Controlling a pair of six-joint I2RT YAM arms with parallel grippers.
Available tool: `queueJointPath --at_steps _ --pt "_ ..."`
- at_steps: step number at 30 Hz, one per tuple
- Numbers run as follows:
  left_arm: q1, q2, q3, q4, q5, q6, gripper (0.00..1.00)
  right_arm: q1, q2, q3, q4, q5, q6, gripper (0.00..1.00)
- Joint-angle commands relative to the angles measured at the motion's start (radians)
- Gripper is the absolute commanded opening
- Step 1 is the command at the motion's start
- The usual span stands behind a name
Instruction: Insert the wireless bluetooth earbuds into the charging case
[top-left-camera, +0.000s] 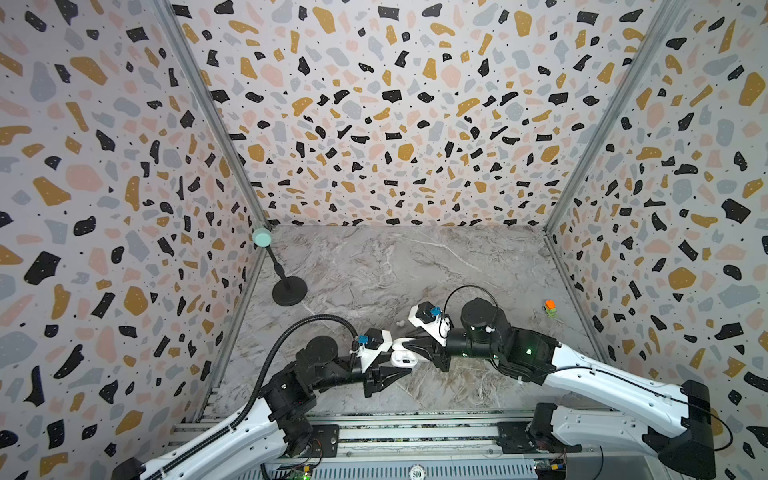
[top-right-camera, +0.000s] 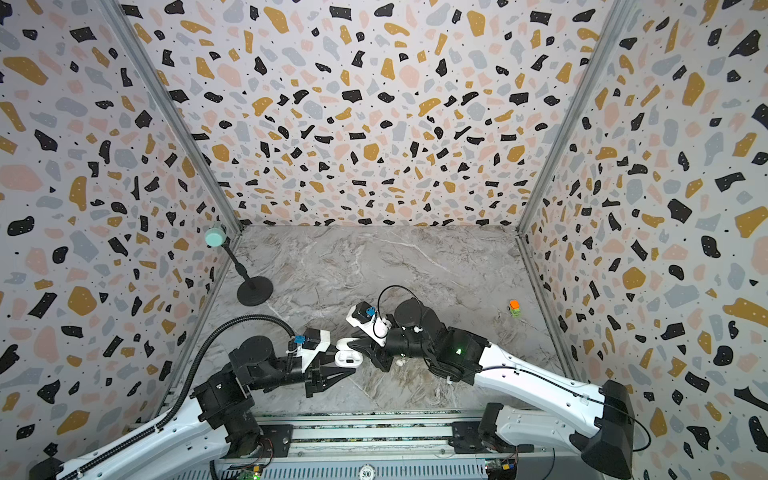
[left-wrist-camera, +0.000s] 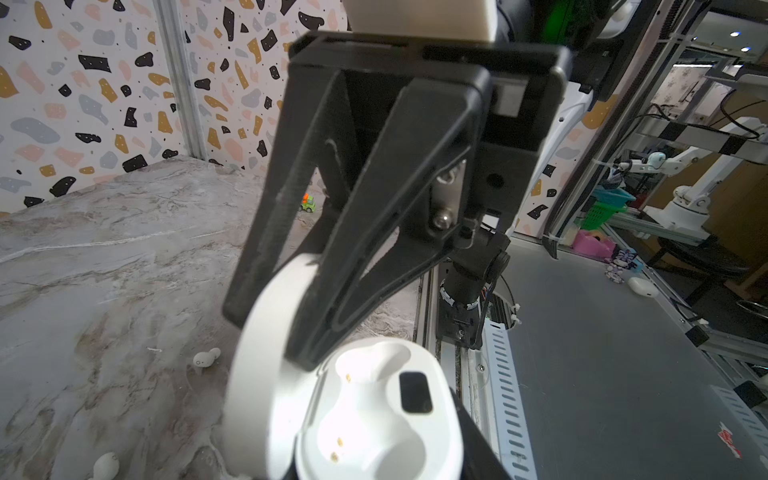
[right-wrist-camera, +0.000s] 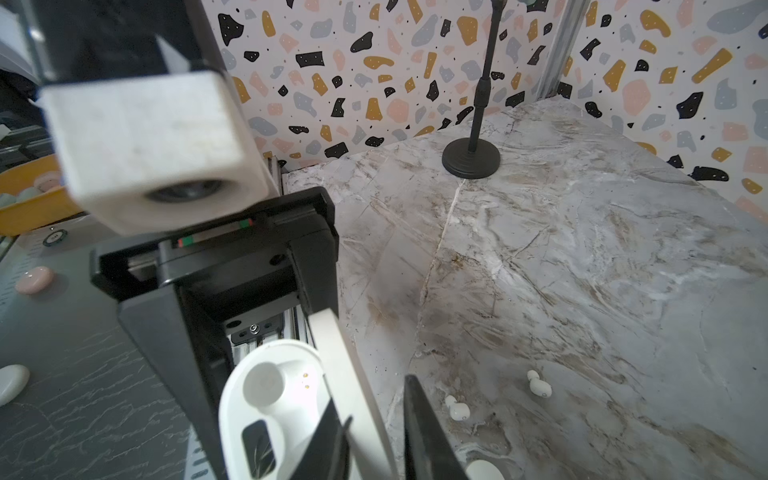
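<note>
And the left fingers (right-wrist-camera: 166, 353) are clamped on the glossy white oval plastic charging case (left-wrist-camera: 374, 415), with gold contact dots showing in its wells. The right fingers (left-wrist-camera: 374, 208) straddle its raised lid (left-wrist-camera: 266, 332), slightly apart, with a sliver of gap on one side. Two tiny glossy white round-headed earbuds (right-wrist-camera: 457, 409) lie loose on the grey marbled surface (right-wrist-camera: 582, 249), near the right fingers and touching neither pair.

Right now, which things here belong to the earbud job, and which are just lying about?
Job: open charging case; loose earbuds on the marble.
Lying about: toy car; black stand.
</note>
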Motion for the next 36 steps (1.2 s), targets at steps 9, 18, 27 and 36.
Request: queueJointPath --at_steps 9,18,27,36 --pt "-0.006 -0.004 -0.001 0.044 0.022 -0.009 0.0 -0.003 -0.014 0.022 0.009 -0.032 -0.017 0.19" --pt "-0.006 0.002 -0.001 0.045 0.019 -0.02 0.01 -0.003 -0.015 0.021 0.008 -0.05 -0.022 0.14" --pt "-0.006 -0.003 -0.005 0.045 -0.017 -0.033 0.42 -0.003 -0.027 0.017 0.015 -0.033 -0.029 0.0" --pt "-0.007 -0.012 -0.021 0.071 -0.024 -0.049 0.75 -0.005 -0.058 0.003 0.045 0.046 -0.028 0.0"
